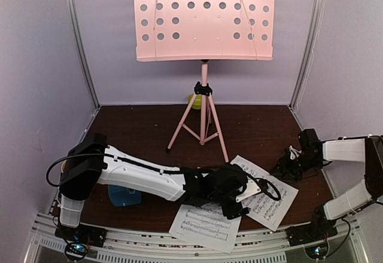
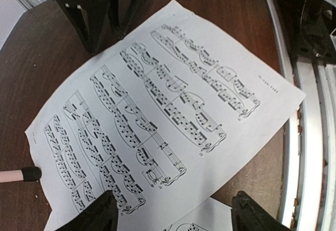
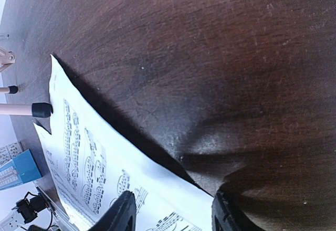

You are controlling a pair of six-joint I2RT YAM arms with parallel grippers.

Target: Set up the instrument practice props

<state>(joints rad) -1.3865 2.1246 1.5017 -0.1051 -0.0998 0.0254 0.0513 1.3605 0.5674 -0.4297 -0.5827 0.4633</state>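
On the table [image 1: 137,131], two sheet-music pages [image 1: 203,224], left hand [image 2: 176,218] spread above

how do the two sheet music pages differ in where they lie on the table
The far page lies back and to the right, towards the right arm; the near page sits at the front, a corner reaching the rail. The far page's top corner is close to a foot of the music stand; the near page lies away from it. Both are white, printed with notes, and flat on the table, not on the stand.
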